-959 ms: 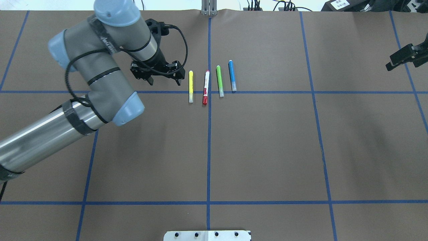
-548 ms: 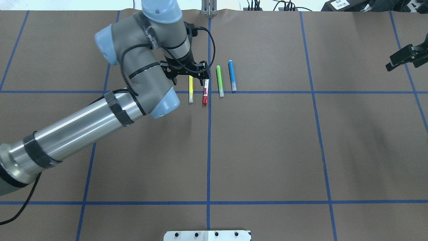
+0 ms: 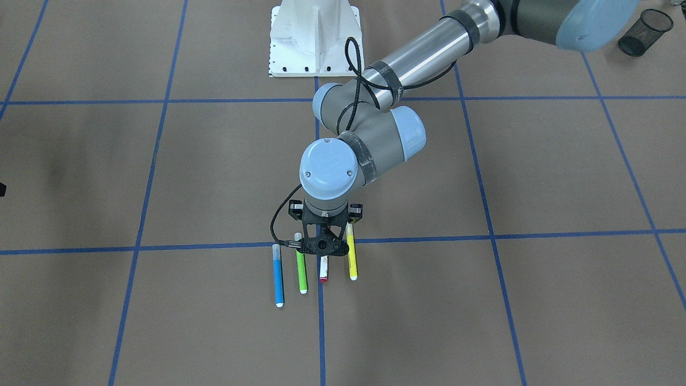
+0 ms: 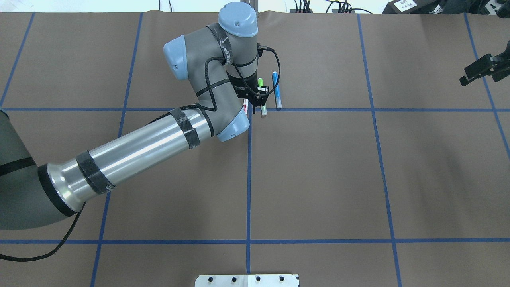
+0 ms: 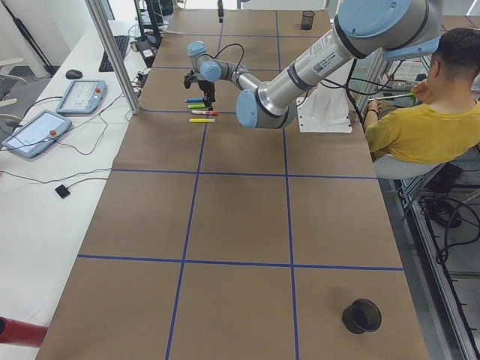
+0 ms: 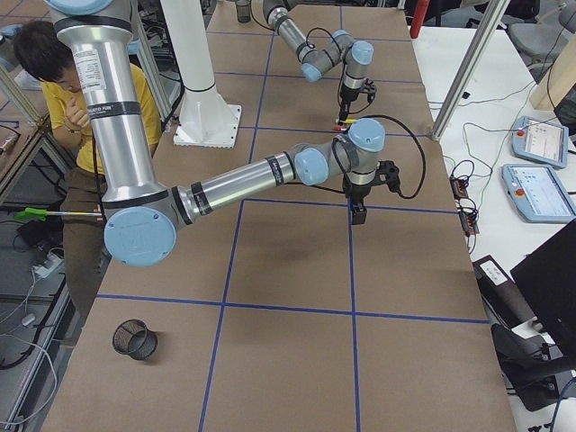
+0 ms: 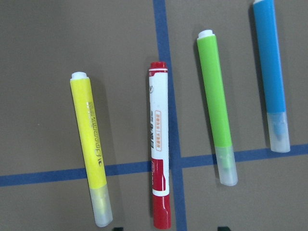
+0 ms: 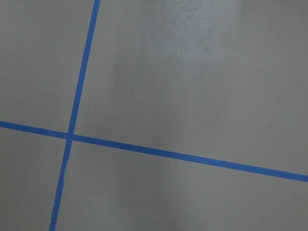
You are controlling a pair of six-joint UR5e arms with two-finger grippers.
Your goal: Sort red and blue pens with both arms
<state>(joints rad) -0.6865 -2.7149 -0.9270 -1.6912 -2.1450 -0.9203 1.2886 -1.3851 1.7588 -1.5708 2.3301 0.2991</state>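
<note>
The red pen [image 7: 159, 159], white barrel with a red cap, lies on a blue tape line between a yellow marker [image 7: 90, 139] and a lime-green marker [image 7: 215, 101]. The blue pen [image 7: 270, 72] lies at the far right of that row. My left gripper [image 4: 255, 106] hangs open just above the red pen [image 3: 323, 274]. Its two fingertips [image 7: 118, 228] show wide apart at the bottom edge of the left wrist view, either side of the red cap. The blue pen [image 4: 276, 91] lies clear of the arm. My right gripper [image 4: 478, 71] hovers at the table's far right edge over bare paper. I cannot tell how its jaws stand.
Brown paper with a blue tape grid [image 8: 144, 149] covers the table. A black mesh cup [image 3: 643, 24] stands at the left arm's end of the table, and another mesh cup [image 6: 133, 339] at the right end. A white pedestal [image 3: 313, 37] stands at the robot's base. A seated person [image 5: 420, 127] is beside it.
My left arm has swept right along the row, from beside the yellow marker to above the red pen, now hiding the yellow marker from overhead. The right gripper has not moved.
</note>
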